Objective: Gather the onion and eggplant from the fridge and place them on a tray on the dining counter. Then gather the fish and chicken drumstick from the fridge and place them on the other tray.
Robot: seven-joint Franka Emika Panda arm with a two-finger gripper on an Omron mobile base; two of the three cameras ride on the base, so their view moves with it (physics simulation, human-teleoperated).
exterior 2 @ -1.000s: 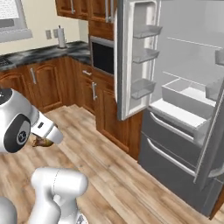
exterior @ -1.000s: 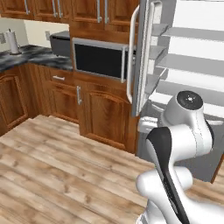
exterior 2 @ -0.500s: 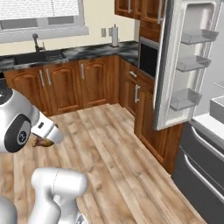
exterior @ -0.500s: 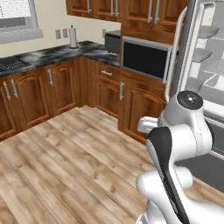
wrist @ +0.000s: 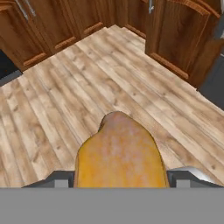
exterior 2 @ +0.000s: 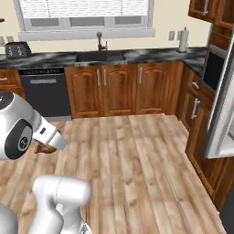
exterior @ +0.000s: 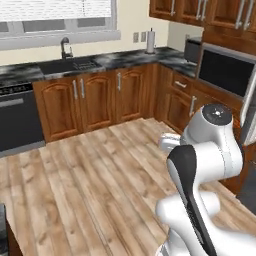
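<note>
My gripper is shut on a golden-orange chicken drumstick, which tapers away from the hand and hangs above the wooden floor. The grey fingertips show on either side of it. In the right base view the gripper sits low at the left with the brown drumstick in it. The fridge's open door stands at the right edge. The onion, eggplant, fish and trays are out of view; a corner of the dining counter shows at the lower left of the left base view.
Ahead runs a dark counter with a sink faucet, a toaster and a paper towel roll. A dishwasher and wooden cabinets stand below it. A microwave is at the right. Wooden floor lies open between.
The base has swung left away from the fridge, so the whole scene slid right and the sink wall came into view. The arm's pose and its grip look the same.
</note>
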